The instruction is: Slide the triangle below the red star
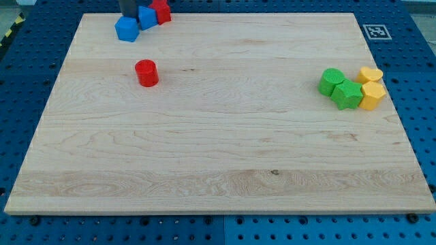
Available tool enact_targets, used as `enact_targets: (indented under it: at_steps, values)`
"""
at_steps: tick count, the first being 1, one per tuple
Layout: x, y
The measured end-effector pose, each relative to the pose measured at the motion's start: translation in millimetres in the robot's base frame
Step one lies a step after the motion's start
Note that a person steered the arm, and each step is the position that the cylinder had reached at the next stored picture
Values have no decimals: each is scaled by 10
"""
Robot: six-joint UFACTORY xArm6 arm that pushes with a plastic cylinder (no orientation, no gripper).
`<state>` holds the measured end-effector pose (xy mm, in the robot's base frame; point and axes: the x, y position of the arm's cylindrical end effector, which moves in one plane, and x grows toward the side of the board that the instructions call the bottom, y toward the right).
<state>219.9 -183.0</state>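
While the dark rod (127,7) enters at the view's top left, my tip is hidden behind the blue blocks; no pincer, nothing held. Blue triangle-like block (147,17) touches red star (161,11) on its left. Another blue block (127,29) sits just left. Red cylinder (146,73) stands apart below.

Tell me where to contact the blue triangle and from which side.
Push, not grip: my tip should meet the left face of the blue triangle from the view's left, since the spot below the top red block lies to its right.
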Motion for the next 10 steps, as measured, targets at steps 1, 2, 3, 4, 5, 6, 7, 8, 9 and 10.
enact_targets:
  at_steps: [1, 2, 3, 4, 5, 6, 7, 8, 9, 10]
  values:
    - [-9, -21]
    - [-95, -140]
    - [-287, -156]
    - [-285, -132]
    - [-284, 8]
    - [-284, 217]
    - [-266, 316]
    - [-112, 331]
    - [72, 339]
    - [122, 485]
